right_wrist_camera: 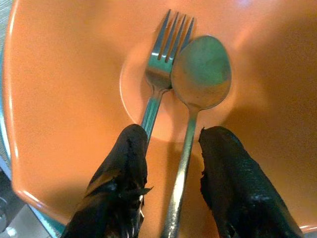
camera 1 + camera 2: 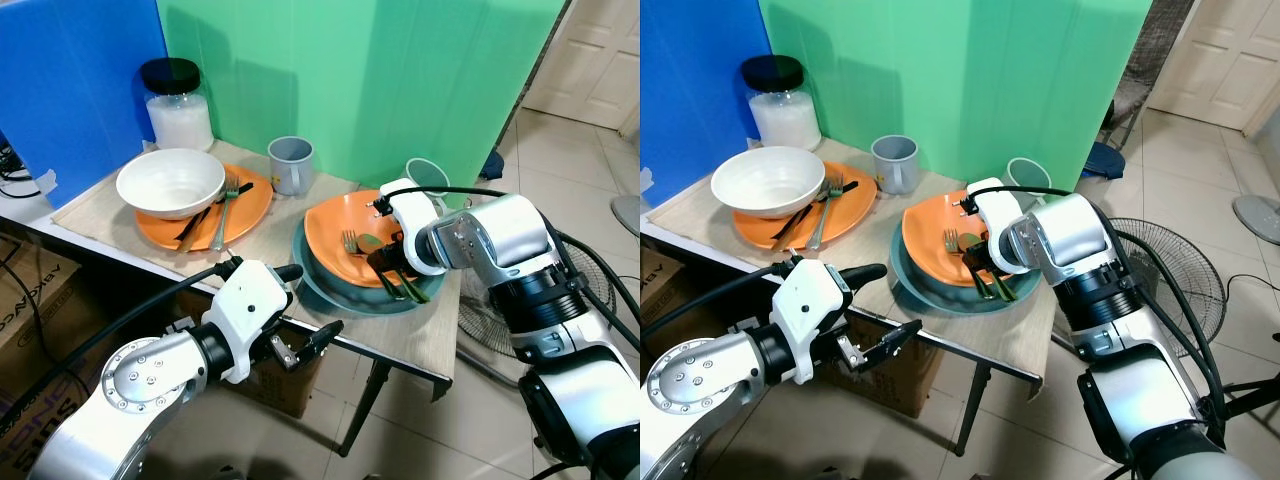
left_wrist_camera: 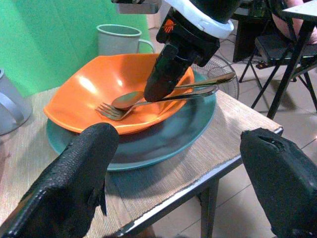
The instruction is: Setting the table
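Left gripper (image 2: pixel 300 345): fingers spread wide, holding nothing, hovering off the table's (image 2: pixel 440 345) near edge.
Far-left setting: white bowl (image 2: pixel 170 180) on an orange plate (image 2: pixel 255 205), cutlery beside it.
Fork (image 1: pixel 163 64) and spoon (image 1: pixel 200 74): side by side in the orange bowl (image 3: pixel 94 87), which rests on a teal plate (image 3: pixel 163 144).
Right gripper (image 1: pixel 171 183): fingers straddle only the spoon handle, narrowly parted; grip unclear.
Handling: thin, stiff, slick metal; probably best pinched mid-handle.
In view: handle ends past the fingers.

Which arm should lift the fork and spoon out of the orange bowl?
Right. Its end effector is already down in the orange bowl, fingers straddling only the spoon handle. The left end effector hangs open off the table edge.
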Motion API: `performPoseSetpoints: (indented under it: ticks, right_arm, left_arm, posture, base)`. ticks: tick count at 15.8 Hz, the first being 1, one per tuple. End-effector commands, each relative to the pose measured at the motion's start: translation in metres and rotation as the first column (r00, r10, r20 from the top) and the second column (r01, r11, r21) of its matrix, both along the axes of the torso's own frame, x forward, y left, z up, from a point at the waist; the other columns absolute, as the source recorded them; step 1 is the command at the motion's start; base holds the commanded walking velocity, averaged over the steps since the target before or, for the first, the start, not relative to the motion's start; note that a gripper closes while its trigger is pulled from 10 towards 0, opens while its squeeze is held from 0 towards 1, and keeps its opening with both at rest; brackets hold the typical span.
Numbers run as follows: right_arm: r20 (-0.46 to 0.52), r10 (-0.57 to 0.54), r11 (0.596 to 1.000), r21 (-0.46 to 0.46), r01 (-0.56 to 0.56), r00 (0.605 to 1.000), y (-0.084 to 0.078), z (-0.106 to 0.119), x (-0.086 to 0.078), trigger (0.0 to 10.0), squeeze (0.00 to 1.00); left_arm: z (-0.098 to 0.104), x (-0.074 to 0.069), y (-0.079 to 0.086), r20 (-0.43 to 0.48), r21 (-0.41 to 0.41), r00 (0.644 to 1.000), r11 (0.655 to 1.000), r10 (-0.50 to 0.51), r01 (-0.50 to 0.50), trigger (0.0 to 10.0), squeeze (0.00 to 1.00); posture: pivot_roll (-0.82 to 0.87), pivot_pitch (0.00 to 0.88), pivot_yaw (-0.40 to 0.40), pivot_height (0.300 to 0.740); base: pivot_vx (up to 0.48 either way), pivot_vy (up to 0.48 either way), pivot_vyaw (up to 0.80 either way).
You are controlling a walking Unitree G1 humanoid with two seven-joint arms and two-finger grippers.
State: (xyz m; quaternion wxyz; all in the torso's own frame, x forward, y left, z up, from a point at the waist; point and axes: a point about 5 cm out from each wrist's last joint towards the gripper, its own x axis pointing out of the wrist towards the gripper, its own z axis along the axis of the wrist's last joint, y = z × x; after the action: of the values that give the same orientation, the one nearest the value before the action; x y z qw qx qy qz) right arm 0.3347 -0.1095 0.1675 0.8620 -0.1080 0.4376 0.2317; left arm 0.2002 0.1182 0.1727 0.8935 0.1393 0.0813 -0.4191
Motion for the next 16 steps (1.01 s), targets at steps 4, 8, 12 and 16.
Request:
performPoseSetpoints:
  ticks: [4, 8, 12, 16]
  right_arm:
    - [-0.003, -0.019, 0.999, -0.028, 0.019, 1.0, -0.0036, -0.0038, 0.0017, 0.5, 0.0]
    - [-0.001, -0.018, 1.0, -0.018, 0.018, 1.0, -0.0036, -0.0019, 0.0023, 0.0, 0.0]
    - [-0.001, -0.013, 1.0, -0.006, 0.013, 1.0, -0.0029, -0.0005, 0.0018, 0.0, 0.0]
    - [0.021, 0.02, 1.0, -0.004, -0.02, 1.0, -0.0006, 0.0002, 0.0021, 0.7, 0.0]
  left_arm:
    - [0.0001, -0.0026, -0.0017, -0.002, 0.008, 1.0, 1.0, -0.017, 0.017, 10.0, 0.0]
    - [0.0002, -0.0031, -0.0015, -0.003, 0.009, 1.0, 1.0, -0.021, 0.021, 10.0, 0.0]
    - [0.0001, -0.0032, -0.0006, -0.005, 0.012, 1.0, 1.0, -0.022, 0.022, 10.0, 0.0]
    - [-0.0004, -0.0025, -0.0001, -0.006, 0.018, 1.0, 1.0, -0.022, 0.022, 10.0, 0.0]
  posture:
    - [-0.05, 0.0, -0.086, 0.74]
    - [-0.05, 0.0, -0.085, 0.74]
    - [-0.05, 0.0, -0.085, 0.74]
    - [-0.05, 0.002, -0.085, 0.74]
  base:
    - [0.0, 0.0, 0.0]
    - [0.0, 0.0, 0.0]
    - [0.0, 0.0, 0.0]
    - [0.0, 0.0, 0.0]
